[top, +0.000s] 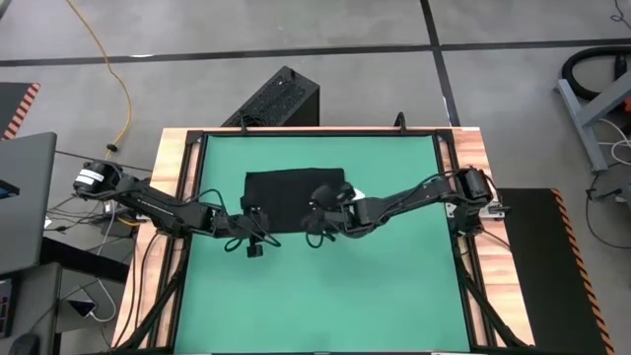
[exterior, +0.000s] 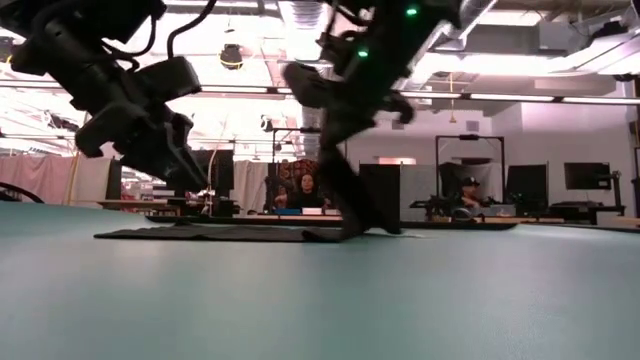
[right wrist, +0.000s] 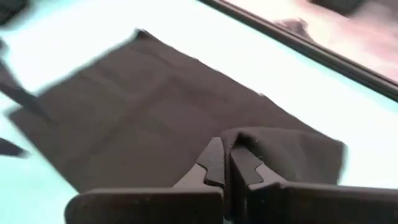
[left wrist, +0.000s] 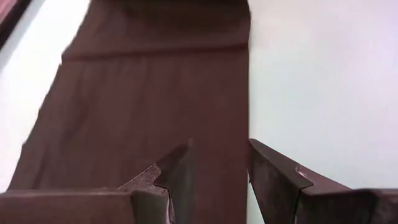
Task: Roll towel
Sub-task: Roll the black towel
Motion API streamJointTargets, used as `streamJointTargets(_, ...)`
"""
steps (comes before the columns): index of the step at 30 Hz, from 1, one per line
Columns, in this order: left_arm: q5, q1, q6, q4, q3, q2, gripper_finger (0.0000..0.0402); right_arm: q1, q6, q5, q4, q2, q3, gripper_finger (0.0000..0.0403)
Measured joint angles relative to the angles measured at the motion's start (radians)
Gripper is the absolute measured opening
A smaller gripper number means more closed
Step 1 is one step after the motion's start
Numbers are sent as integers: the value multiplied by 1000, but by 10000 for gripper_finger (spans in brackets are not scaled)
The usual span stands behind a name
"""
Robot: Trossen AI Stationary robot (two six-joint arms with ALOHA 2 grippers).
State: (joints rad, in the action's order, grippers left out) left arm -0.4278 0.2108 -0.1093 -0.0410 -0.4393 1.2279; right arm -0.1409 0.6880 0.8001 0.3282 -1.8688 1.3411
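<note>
The black towel [top: 294,197] lies mostly flat on the green mat [top: 394,286], a little beyond the table's middle. It also shows in the low view [exterior: 230,233]. A small white bit [top: 357,193] shows at its right edge. My right gripper [right wrist: 229,163] is raised over the towel's near right part and is shut on a pucker of cloth. My left gripper [left wrist: 217,171] is open over the towel's near left corner. One finger [left wrist: 180,168] is over the cloth and the other [left wrist: 273,177] is over the mat. My right gripper pinches a raised pucker of the towel [right wrist: 252,142] between its two fingers, at the near edge toward the right corner. The fingers come from above, slanting down from the table's right. The cloth is bunched up at the fingers, and the remainder of the towel [right wrist: 143,112] lies flat on the mat.
A black ribbed box [top: 281,99] stands on the floor beyond the table's far edge. A black frame [top: 182,148] borders the mat. Bare mat lies near and to both sides of the towel. People [exterior: 305,190] sit in the room behind.
</note>
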Motion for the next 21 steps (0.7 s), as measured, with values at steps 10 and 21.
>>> streamJointTargets(10, -1, 29, -143, 154, -3, -7, 138, 67, -196, -153, -279, -61, 2, 12)
streamJointTargets(21, -26, 80, -238, 321, -43, -70, 137, 63, -320, -228, -458, -116, -1, 12)
